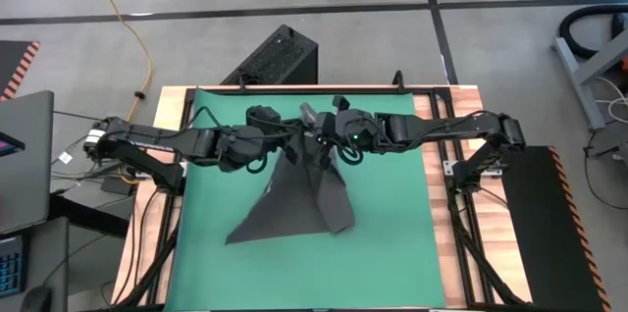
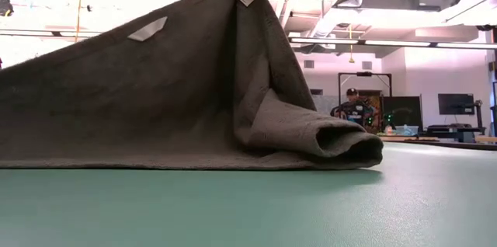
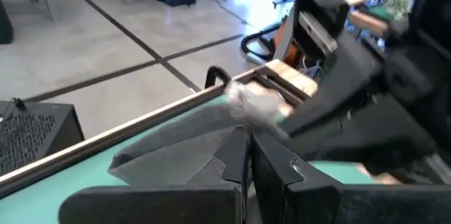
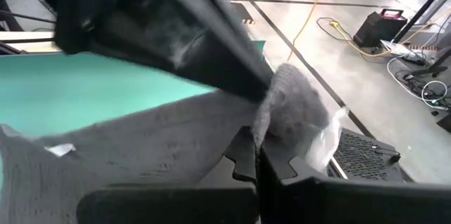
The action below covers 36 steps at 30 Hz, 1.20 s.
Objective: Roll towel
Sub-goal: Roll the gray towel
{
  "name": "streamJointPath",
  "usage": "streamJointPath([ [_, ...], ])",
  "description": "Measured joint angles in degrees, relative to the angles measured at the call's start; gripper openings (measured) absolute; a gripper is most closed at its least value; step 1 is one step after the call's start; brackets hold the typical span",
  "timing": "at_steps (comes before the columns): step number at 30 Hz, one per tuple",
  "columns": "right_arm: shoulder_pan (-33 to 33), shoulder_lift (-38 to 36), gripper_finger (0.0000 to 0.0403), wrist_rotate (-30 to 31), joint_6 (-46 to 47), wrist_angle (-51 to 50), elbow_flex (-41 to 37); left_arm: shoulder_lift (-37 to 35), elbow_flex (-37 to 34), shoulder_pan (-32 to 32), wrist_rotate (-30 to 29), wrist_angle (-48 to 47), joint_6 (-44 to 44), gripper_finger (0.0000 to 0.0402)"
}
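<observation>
Both jaws clamped on the towel's (image 1: 299, 194) top edge: left gripper (image 1: 294, 145) and right gripper (image 1: 324, 140) close together above the mat's (image 1: 392, 243) far half. Towel hangs tent-like, lower edge resting on mat (white tag (image 2: 147, 29) visible)

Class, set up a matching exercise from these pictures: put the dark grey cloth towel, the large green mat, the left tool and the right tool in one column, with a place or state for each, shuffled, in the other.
1. dark grey cloth towel
2. large green mat
3. left tool
4. right tool

A. lies flat, covering the table
B. shut on a towel corner, reaching in from the left
C. shut on a towel corner, reaching in from the right
D. lifted at its top, lower edge curled on the mat

Pairs: 1-D, 2-A, 3-B, 4-C
</observation>
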Motion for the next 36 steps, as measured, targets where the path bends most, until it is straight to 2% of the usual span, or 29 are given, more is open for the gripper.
streamJointPath([
  [12, -0.4, 0.0, 0.0008, 0.0, -0.4, 0.4, 0.0, 0.0, 0.0, 0.1, 1.2, 3.6, 0.2, 0.0],
  [20, -0.4, 0.1, 0.0008, 0.0, -0.4, 1.0, -0.1, 0.5, 0.0, 0.5, 5.4, 3.6, 2.1, 0.0005],
  [23, -0.4, 0.1, 0.0008, 0.0, -0.4, 0.9, -0.1, 1.0, 0.1, 0.7, 5.6, 4.0, 2.3, 0.002],
  [29, -0.2, 0.1, 0.0008, 0.2, -1.4, 0.5, -0.1, 1.2, 0.1, 1.7, 12.9, 4.7, 4.7, 0.0065],
  [36, -0.2, 0.1, 0.0008, 0.3, -1.6, 0.7, -0.1, 1.2, 0.1, 2.0, 15.1, 5.8, 9.1, 0.0122],
])
